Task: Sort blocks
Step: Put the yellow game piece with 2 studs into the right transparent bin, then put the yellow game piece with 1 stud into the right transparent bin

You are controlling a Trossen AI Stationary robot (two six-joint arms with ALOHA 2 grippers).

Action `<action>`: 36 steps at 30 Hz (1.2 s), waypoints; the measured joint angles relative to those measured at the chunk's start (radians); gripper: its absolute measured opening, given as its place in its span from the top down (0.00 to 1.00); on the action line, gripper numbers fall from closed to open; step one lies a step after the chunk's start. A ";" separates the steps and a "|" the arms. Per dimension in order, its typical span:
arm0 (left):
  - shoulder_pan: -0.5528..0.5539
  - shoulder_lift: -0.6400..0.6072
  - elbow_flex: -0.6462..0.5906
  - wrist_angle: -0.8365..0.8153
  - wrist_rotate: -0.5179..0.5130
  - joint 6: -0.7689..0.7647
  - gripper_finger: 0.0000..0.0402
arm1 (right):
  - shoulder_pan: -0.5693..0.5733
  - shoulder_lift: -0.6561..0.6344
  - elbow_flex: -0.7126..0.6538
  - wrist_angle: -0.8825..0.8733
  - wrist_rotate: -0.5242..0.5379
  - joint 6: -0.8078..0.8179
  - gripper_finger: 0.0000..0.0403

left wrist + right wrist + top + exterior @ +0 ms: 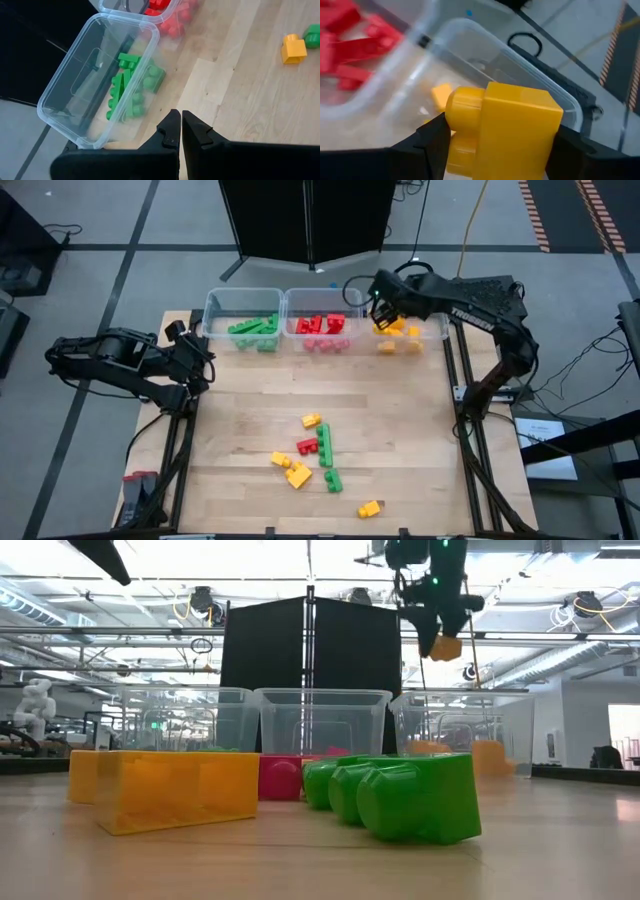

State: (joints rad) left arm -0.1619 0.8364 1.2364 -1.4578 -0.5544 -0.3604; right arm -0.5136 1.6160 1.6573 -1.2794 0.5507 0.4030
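Right gripper [495, 145]: clenched on yellow block [505, 130], above yellow bin [440, 330].
Left gripper [180, 131]: closed, empty.
Risk: off-centre release bounces block off rim.

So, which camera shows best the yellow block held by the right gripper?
The right wrist view: the yellow block fills it, clamped over the yellow bin. The low view shows it small; the high view barely; the left wrist view not at all.

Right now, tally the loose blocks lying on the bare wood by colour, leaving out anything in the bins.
Red blocks: 1
Green blocks: 2
Yellow blocks: 4
Total: 7
Not counted: the held yellow block in the right gripper above the bins; the left gripper waits at the table's left edge.
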 joint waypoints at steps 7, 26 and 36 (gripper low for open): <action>0.000 0.000 0.000 0.000 0.000 -0.001 1.00 | -0.125 0.056 0.000 -0.068 -0.011 -0.024 0.42; 0.000 0.000 0.000 0.000 0.001 -0.003 1.00 | -0.259 0.195 0.000 -0.014 -0.112 -0.079 0.21; 0.000 0.000 0.000 0.000 0.001 -0.003 1.00 | -0.191 0.089 0.005 0.069 -0.387 -0.173 0.24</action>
State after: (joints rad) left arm -0.1620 0.8368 1.2365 -1.4582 -0.5537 -0.3634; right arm -0.7046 1.7053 1.6626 -1.2101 0.1634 0.2302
